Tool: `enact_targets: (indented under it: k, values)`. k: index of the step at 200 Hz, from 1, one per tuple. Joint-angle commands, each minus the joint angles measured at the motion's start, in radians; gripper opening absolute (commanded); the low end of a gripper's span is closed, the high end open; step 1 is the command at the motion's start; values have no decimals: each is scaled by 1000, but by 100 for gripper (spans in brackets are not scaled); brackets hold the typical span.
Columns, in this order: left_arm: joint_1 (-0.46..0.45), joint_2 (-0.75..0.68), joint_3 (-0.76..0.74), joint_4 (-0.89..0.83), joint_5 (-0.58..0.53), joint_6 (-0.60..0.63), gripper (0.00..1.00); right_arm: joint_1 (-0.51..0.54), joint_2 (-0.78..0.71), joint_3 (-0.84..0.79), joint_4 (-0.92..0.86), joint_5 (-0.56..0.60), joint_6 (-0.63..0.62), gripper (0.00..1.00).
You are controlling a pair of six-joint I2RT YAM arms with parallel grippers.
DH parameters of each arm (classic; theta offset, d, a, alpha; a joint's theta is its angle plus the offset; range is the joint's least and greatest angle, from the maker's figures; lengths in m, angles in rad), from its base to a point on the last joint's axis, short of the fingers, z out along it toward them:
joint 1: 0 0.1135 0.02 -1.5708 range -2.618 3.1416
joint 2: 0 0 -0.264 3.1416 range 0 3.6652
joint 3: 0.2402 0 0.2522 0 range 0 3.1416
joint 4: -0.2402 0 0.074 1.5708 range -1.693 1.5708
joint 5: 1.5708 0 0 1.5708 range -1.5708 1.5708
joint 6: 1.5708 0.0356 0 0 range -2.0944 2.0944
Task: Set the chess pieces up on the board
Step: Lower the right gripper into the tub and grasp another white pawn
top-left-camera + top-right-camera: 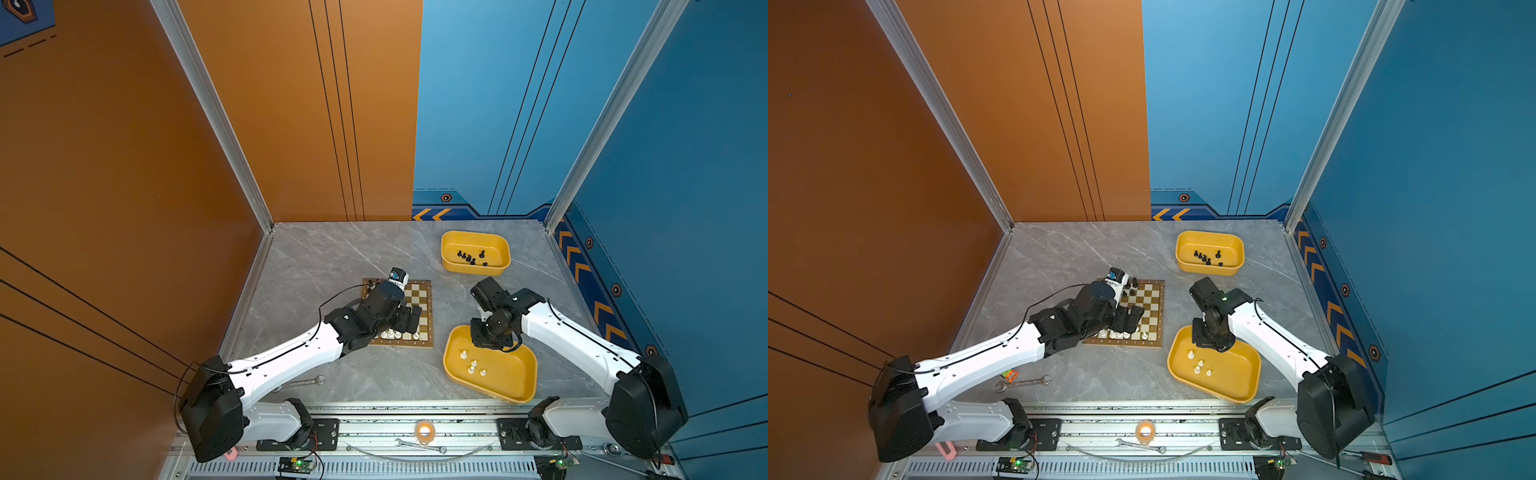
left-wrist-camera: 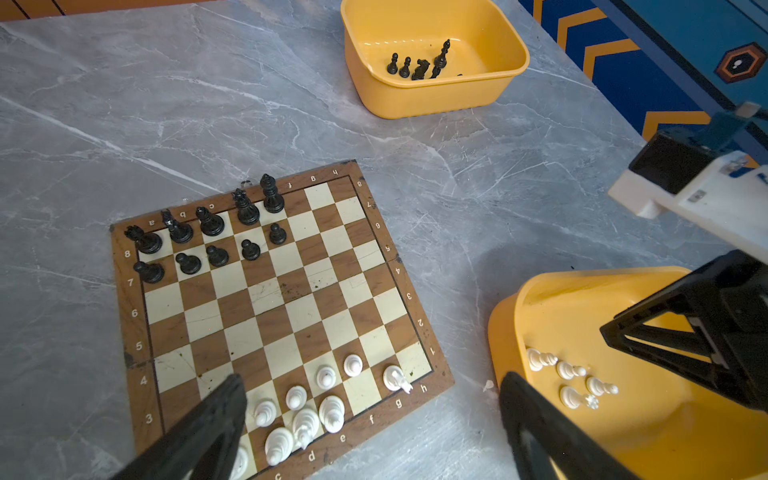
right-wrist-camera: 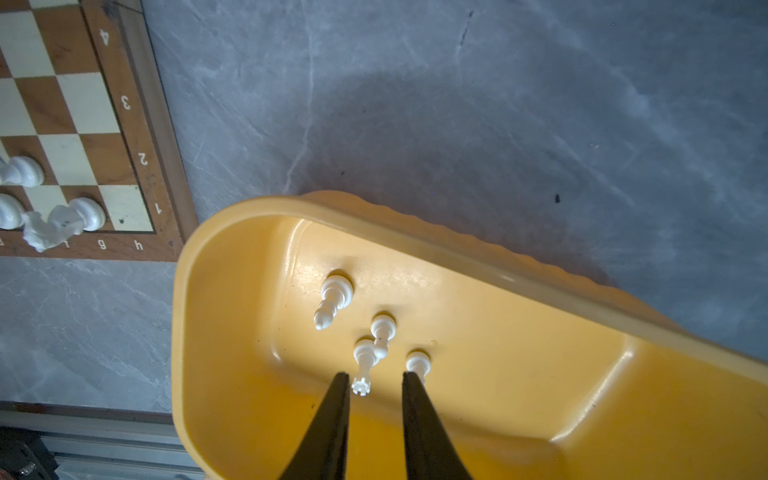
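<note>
Now, your left gripper (image 2: pixel 372 377) hangs over the 6 o'clock edge of the board (image 2: pixel 291 299), jaws spread wide, gripping nothing and touching no piece. The board lies flat near the middle of the table (image 2: pixel 208 104). Black pieces (image 2: pixel 210 222) stand in two short rows at its 11 o'clock corner, and white pieces (image 2: pixel 328 376) cluster along the 6 o'clock edge.

Your right gripper (image 3: pixel 372 376) points down into the near tray (image 3: pixel 498 374), at 4 o'clock from the board. Its jaws stand a narrow gap apart and clamp nothing. The crown of a white rook (image 3: pixel 362 365) shows just beside one finger; you cannot tell whether they touch. Three spare white pieces (image 3: pixel 334 291) stand close by in that tray. The far tray (image 2: pixel 436 95), at 2 o'clock from the board, holds a few spare black pieces (image 2: pixel 419 68).

The table is grey marble. A spanner (image 1: pixel 1023 382) lies on it at 8 o'clock from the board. An orange wall (image 1: pixel 124 166) closes the left, a blue wall (image 1: pixel 498 104) the right.
</note>
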Motion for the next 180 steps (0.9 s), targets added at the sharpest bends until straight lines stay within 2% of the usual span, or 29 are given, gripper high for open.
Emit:
enact_targets:
  k: [1,96,180]
  values:
    - [8,-20,-9,-3,-20,11,96,-5,13,27,-38,-1,-12,26]
    - [42,-50,-16,-11,3,29,96,1,47,58,-35,9,-7,26]
    - [52,-134,-79,-29,-29,10,96,46,63,58,-27,26,11,25]
